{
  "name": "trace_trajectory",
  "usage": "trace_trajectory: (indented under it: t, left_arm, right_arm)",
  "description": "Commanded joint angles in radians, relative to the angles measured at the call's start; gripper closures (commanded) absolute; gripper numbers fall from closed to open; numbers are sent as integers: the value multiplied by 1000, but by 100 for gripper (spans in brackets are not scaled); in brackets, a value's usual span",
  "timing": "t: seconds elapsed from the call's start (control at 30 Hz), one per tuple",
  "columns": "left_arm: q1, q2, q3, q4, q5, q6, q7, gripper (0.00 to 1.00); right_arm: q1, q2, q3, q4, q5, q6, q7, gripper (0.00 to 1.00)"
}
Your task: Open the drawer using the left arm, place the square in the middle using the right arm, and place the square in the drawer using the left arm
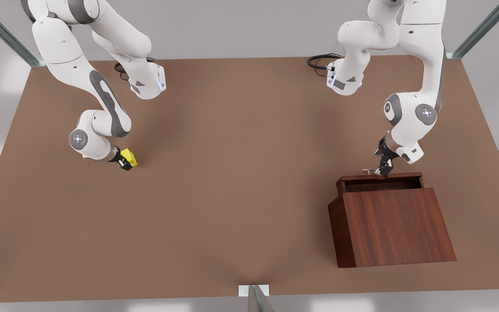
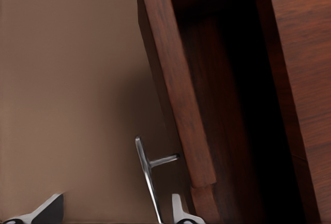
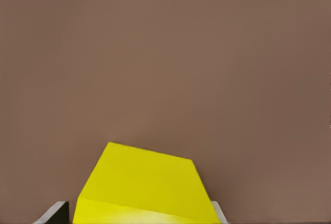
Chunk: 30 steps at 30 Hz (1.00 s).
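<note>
The right gripper (image 1: 124,164), on the front view's left, pinches the square (image 1: 129,157) between its fingers. In the right wrist view the square (image 3: 145,188) sits between the two fingertips (image 3: 54,212), one against each side, with bare table (image 3: 165,53) beyond it. Whether the square rests on the table (image 1: 232,195) or is held just above it cannot be told.

The left gripper (image 1: 383,167), on the front view's right, hangs at the front edge of the drawer (image 1: 381,182), which stands pulled out of the cabinet (image 1: 394,227), its dark inside open to view. The silver handle (image 1: 368,171) lies just beside the gripper. In the left wrist view the fingers (image 2: 49,209) stand spread apart, the handle (image 2: 150,175) between them and closer to one; the drawer (image 2: 178,94) front lies just past that fingertip, and the drawer's hollow runs on beyond it under the cabinet (image 2: 305,69) top. No contact with the handle can be made out.

The square is well apart from the drawer, across the table.
</note>
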Motion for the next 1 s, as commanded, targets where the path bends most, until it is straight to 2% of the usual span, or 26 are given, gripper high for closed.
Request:
trace_trajectory:
  t: [0.0,0.23,0.27,0.37,0.6,0.8,0.87,0.9,0.93,0.97]
  left_arm:
    - [1,-2,0,0,1,-2,0,0]
    - [-1,-17,15,0,7,-45,2,0]
    - [1,-19,15,1,7,-61,2,0]
    - [1,-28,15,0,7,-71,2,0]
    - [-1,-47,23,0,10,-119,2,0]
    - [-1,-39,23,0,12,-119,5,0]
    - [1,-39,23,-2,12,-124,5,0]
    - [1,-40,23,-6,12,-125,5,0]
    - [-1,-42,23,-8,12,-125,5,0]
    - [-1,-42,23,-8,12,-131,5,0]
  right_arm:
    - [0,0,0,1,0,1,2,15]
    - [6,11,-8,9,-8,7,2,16]
    - [11,17,-8,9,-11,7,0,23]
    - [11,17,-8,17,-14,4,-7,26]
    - [14,-28,6,55,-14,-64,-15,25]
    - [-2,44,-5,47,-48,-21,-56,25]
    - [0,48,-5,47,-48,-21,-56,18]
    - [2,48,-3,44,-48,-24,-58,18]
    - [2,46,-3,46,-48,-24,-56,21]
    - [2,41,-3,46,-48,-27,-58,29]
